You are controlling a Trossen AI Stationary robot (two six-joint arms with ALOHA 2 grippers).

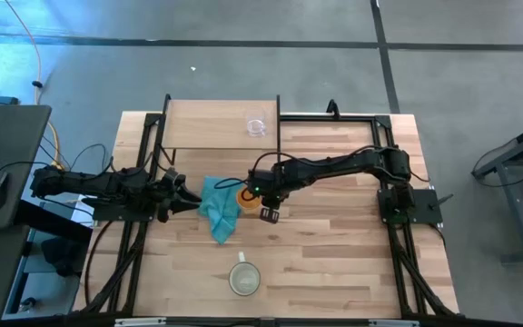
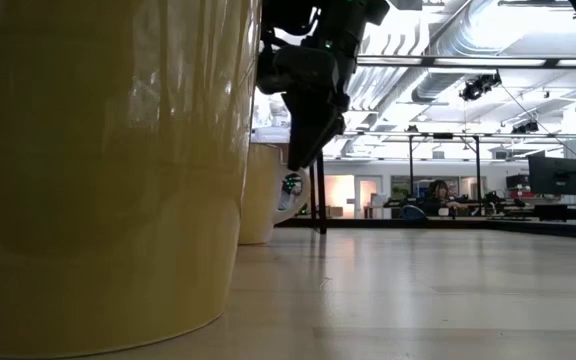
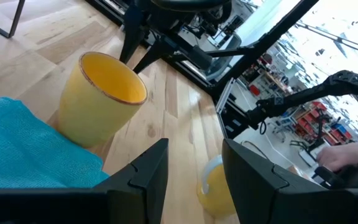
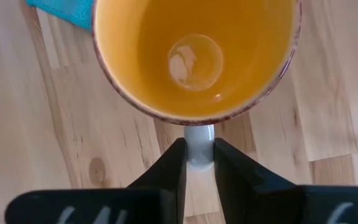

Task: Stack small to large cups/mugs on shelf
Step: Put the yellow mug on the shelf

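The right hand [image 4: 199,163] sits over the orange mug [image 4: 194,56], its two fingers pinched on the pale handle [image 4: 199,144] that sticks out from the rim. The grip looks narrow and sits far from the mug's weight, so on lifting the mug may swing or slip out. It stands on the counter [image 1: 334,245] just beside the teal cloth [image 1: 218,207]; a tilting mug could drag the cloth or snag on it.

The small glass cup [image 1: 256,125] already stands on the shelf [image 1: 207,123], well apart from the mug. A mug set down too close could knock that glass, which looks light and easy to tip. The white mug [image 1: 244,278] waits near the front edge of the counter.

The left hand [image 3: 194,177] hangs partly open and empty by the cloth, near enough that a wide swing of the right arm might brush it.
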